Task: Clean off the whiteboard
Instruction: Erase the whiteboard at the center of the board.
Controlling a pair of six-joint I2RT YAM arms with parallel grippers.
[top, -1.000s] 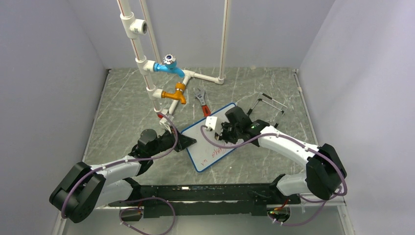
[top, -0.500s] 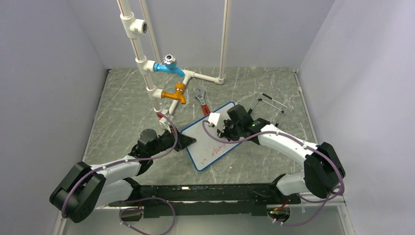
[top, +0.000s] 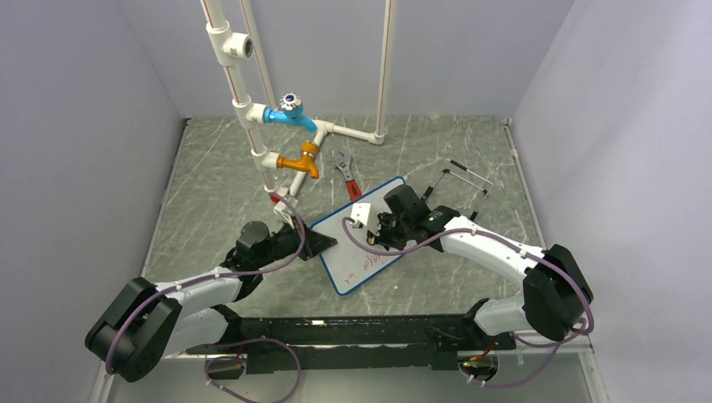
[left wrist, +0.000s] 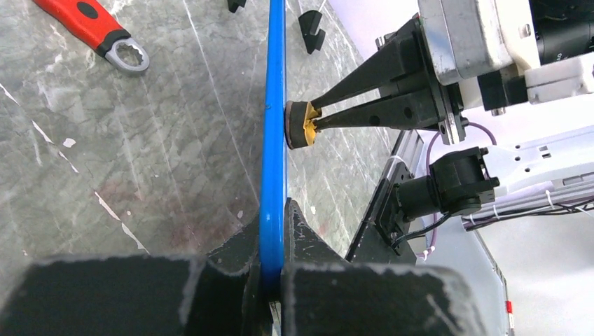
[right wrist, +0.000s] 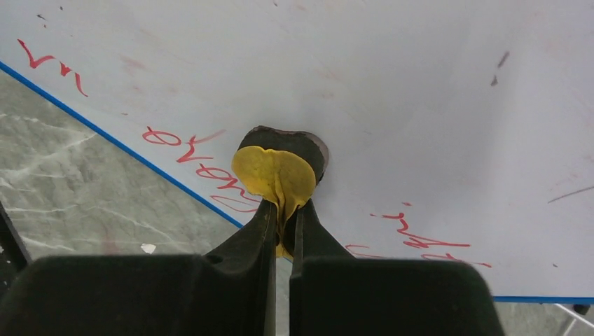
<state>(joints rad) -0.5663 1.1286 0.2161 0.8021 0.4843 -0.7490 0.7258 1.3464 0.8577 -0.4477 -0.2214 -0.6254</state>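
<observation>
Whiteboard: a small white board in a thin blue frame, at the centre of the top view. It is set diagonally, with its long side running from lower left to upper right.
Writing: red handwritten marks along the board's lower-left part; the upper-right part looks plain white.
Left gripper: fingers drawn narrow and clamped on the whiteboard's blue frame at its left edge. The left wrist view shows the board edge-on between them.
Right gripper: fingers nearly together, pinching a round eraser pad with a yellow backing and a dark face.
Contact: the pad's dark face lies against the white surface, just above the red marks near the middle of the right wrist view.
Feet: small black feet of the wire stand show at the top of the left wrist view.
Wrench: red-handled, lying on the table just beyond the board's upper-left side, apart from it.
Pipe assembly: white tubing in the upper left of the top view, carrying a blue tap and an orange tap.
Wire stand: a black frame to the upper right of the board.
Table: grey, marble-patterned.
</observation>
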